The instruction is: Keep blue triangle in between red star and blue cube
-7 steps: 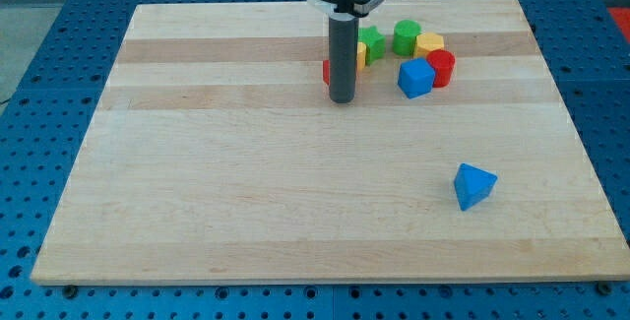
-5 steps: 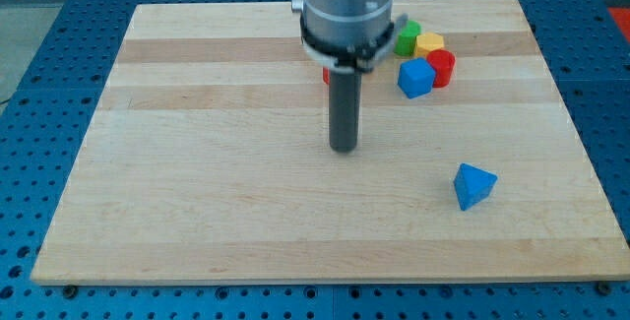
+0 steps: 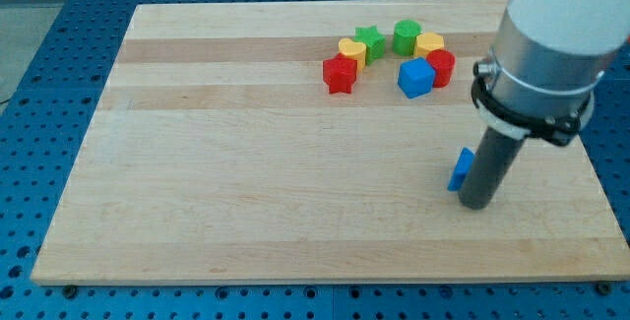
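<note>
One tip (image 3: 477, 205) touching blue triangle (image 3: 459, 168) | board's (image 3: 246, 182) right edge near | no claw visible

Our rod covers most of the blue triangle (image 3: 460, 168); only a sliver shows at nine o'clock of my tip (image 3: 477, 205), so we cannot tell whether they touch. The arm's upper body runs off the frame at twelve o'clock. The red cylinder (image 3: 442, 67) sits partly behind the blue cube (image 3: 415, 78).
</note>
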